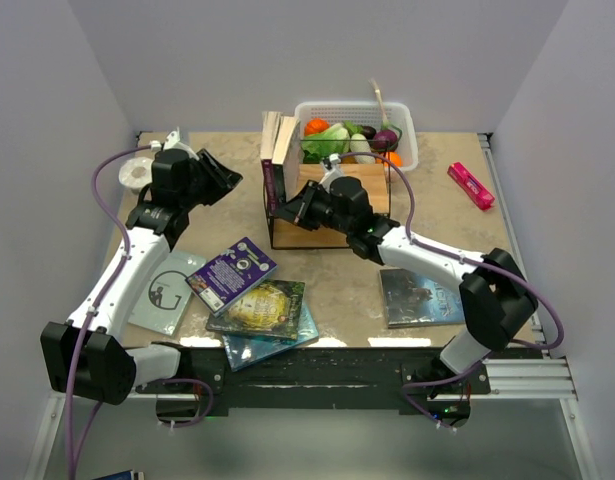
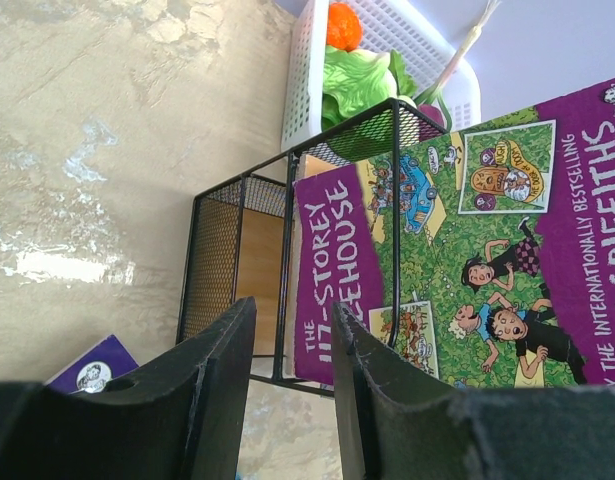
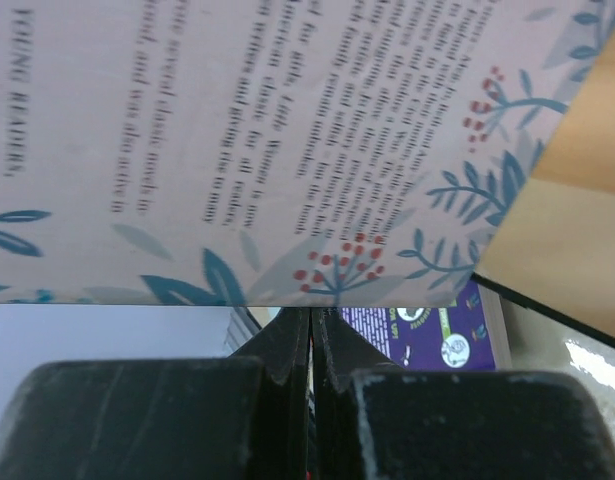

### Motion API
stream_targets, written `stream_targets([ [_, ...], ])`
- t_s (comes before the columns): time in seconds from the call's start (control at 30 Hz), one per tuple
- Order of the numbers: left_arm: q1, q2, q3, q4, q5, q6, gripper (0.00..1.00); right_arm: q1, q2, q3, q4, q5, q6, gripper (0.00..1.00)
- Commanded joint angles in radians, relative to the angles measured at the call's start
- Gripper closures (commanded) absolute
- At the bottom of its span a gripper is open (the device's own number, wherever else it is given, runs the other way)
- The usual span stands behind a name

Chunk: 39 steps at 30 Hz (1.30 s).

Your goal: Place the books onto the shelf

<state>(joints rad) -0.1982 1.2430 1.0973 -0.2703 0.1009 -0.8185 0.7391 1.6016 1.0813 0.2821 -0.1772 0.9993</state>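
The left end effector hangs released left of the shelf. The right end effector is clenched beside upright books in it; other books lie on the tabletop.

The mottled beige desk carries the black wire shelf at centre back, a white basket just behind it, a pink oblong far right, a dark blue-grey book near right, and overlapping books near left.
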Motion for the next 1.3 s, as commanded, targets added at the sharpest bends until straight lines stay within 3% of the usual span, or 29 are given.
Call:
stream_targets([
  [0.0,0.013,-0.017,-0.007,0.037,0.026,0.025,0.59,-0.010,0.007,0.068,0.002,0.002,-0.021,1.00],
  [0.57,0.016,-0.010,-0.022,0.056,0.049,0.015,0.59,-0.038,0.008,0.071,-0.021,-0.021,-0.050,1.00],
  [0.77,0.016,-0.013,-0.019,0.056,0.048,0.019,0.59,-0.030,-0.069,0.026,-0.084,-0.054,-0.094,1.00],
  [1.07,0.016,0.009,-0.030,0.083,0.068,-0.010,0.59,-0.015,-0.229,-0.110,-0.133,0.034,-0.151,1.00],
  [1.2,0.014,0.022,-0.034,0.092,0.089,-0.025,0.60,0.000,-0.243,-0.062,-0.164,0.076,-0.185,1.00],
  [1.27,0.014,0.021,-0.027,0.057,0.086,-0.005,0.60,0.026,-0.238,-0.011,-0.306,0.169,-0.290,1.00],
])
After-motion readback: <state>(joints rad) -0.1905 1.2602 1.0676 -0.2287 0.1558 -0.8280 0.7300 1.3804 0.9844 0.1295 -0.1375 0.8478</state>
